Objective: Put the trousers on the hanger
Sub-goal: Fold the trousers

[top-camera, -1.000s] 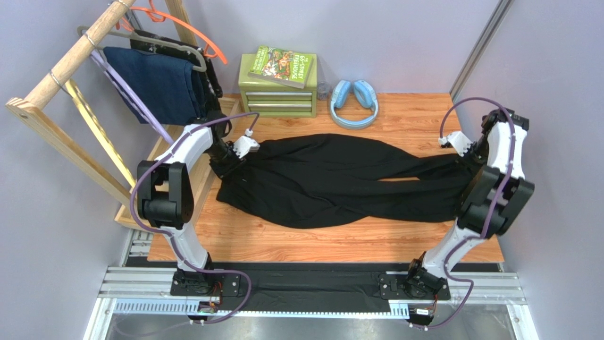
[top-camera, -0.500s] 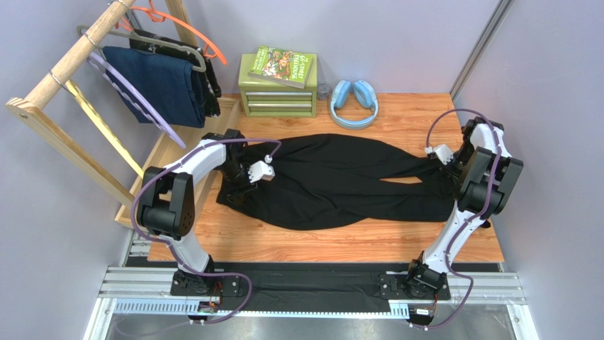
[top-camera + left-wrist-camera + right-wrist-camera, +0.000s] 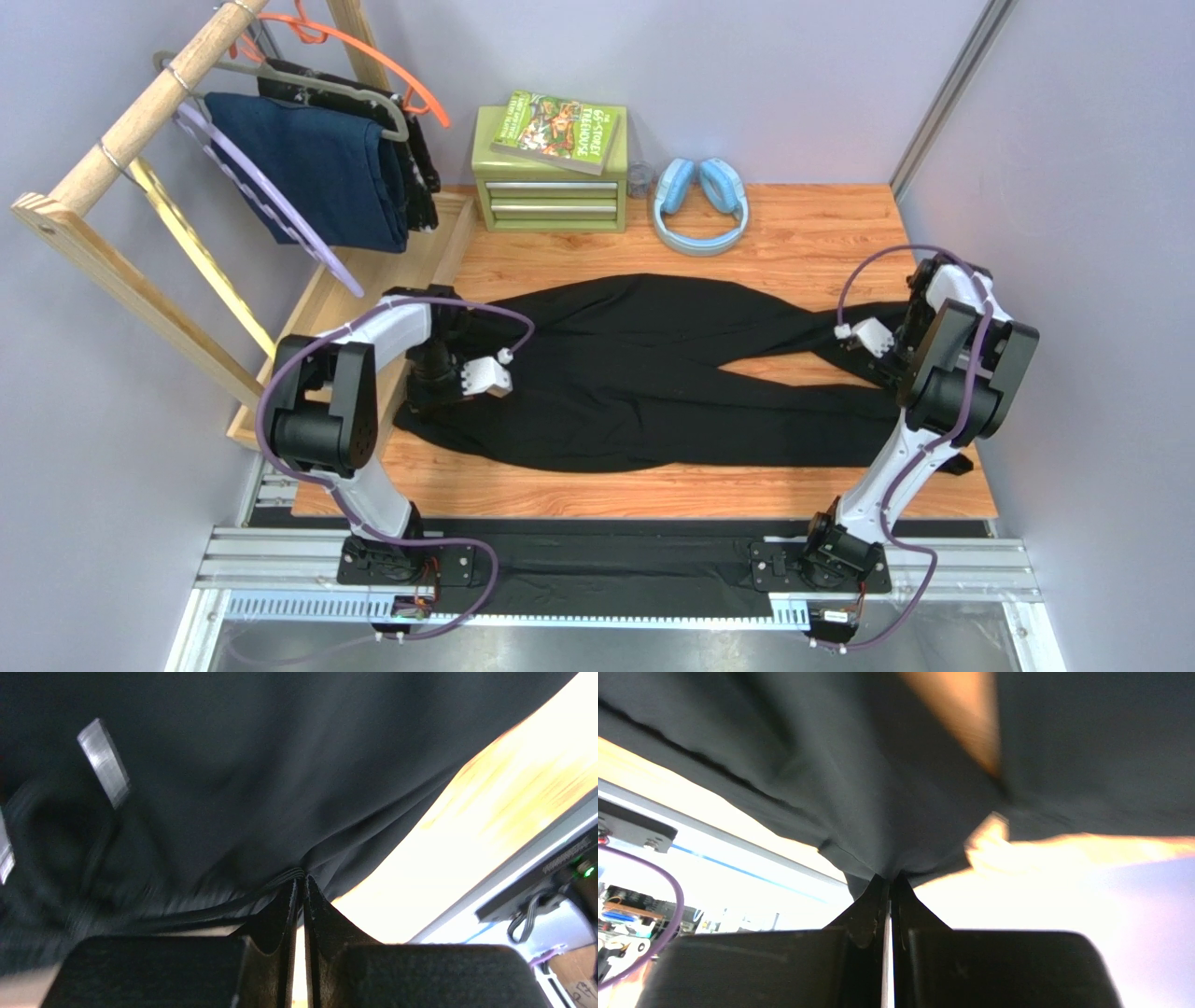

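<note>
- Presently, left gripper [image 3: 298, 882] — fingers pressed nearly together, pinching a ridge of black cloth at the waist end of the trousers [image 3: 659, 371].
- Right gripper [image 3: 889, 878] — fingers drawn tight, with a bunched fold of trouser leg caught at their tips, at the cuff end.
- Trousers lie flat on the wooden table [image 3: 800, 231], stretched lengthwise between the two arms. The waist is to the left and the legs to the right, with a wedge of bare wood showing between the legs.
- Hanger [image 3: 260, 193]: lavender, hung on the wooden rack [image 3: 133, 119] at far left, sloping down toward the table. Its lower tip is near the waist end but apart from it.
- Same rack: navy garment [image 3: 323, 168] on a grey hanger [image 3: 358, 95], orange hanger [image 3: 414, 77] behind.
- Back of table: green drawer box [image 3: 547, 189] with a book [image 3: 561, 129] on top, blue headphones [image 3: 701, 203] just beside.
</note>
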You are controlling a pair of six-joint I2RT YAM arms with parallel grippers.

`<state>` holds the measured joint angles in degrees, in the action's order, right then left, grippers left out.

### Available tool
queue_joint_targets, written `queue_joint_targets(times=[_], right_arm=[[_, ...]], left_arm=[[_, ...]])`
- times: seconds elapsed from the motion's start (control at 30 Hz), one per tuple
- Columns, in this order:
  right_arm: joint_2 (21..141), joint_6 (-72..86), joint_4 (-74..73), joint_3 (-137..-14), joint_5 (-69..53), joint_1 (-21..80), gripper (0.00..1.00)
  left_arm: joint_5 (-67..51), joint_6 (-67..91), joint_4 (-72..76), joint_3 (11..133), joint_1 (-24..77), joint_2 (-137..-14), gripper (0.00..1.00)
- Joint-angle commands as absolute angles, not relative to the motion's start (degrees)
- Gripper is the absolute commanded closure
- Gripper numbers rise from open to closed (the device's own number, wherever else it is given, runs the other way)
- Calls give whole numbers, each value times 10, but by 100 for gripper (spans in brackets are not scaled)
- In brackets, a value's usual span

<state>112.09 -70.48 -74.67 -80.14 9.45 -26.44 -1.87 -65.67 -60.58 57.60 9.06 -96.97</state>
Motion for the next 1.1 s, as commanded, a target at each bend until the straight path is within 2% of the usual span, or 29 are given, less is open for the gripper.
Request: queue_joint_targets(times=[0.0, 0.03, 0.13, 0.17, 0.23, 0.27, 0.3, 0.4, 0.63, 0.93, 1.0, 1.07], right_arm=[[1181, -690, -767, -919, 103, -262, 100], [1194, -684, -780, -937, 97, -258, 100], [1220, -662, -758, -962, 99, -243, 86], [1221, -656, -747, -955, 104, -239, 69], [1216, -642, -742, -954, 104, -236, 52], [1210, -639, -743, -956, 102, -237, 28], [1202, -638, -742, -958, 99, -243, 21], [1156, -635, -748, -974, 74, -262, 18], [1100, -642, -786, -914, 82, -298, 24], [1165, -594, -706, -879, 120, -316, 25], [1190, -589, -702, -887, 129, -316, 28], [1201, -588, -698, -899, 136, -316, 35]], left_arm=[[-37, -701, -655, 654, 72, -947, 87], [-49, -694, -661, 664, 73, -947, 85], [-77, -673, -682, 698, 80, -951, 78], [-79, -669, -683, 701, 83, -950, 75], [-96, -661, -692, 708, 83, -943, 67], [-101, -655, -692, 709, 83, -932, 64], [-113, -651, -692, 710, 83, -926, 59], [-142, -630, -688, 712, 85, -902, 52], [-158, -568, -663, 714, 119, -904, 51], [-170, -524, -621, 713, 135, -920, 50], [-171, -522, -617, 708, 135, -921, 50], [-168, -525, -610, 702, 135, -920, 50]])
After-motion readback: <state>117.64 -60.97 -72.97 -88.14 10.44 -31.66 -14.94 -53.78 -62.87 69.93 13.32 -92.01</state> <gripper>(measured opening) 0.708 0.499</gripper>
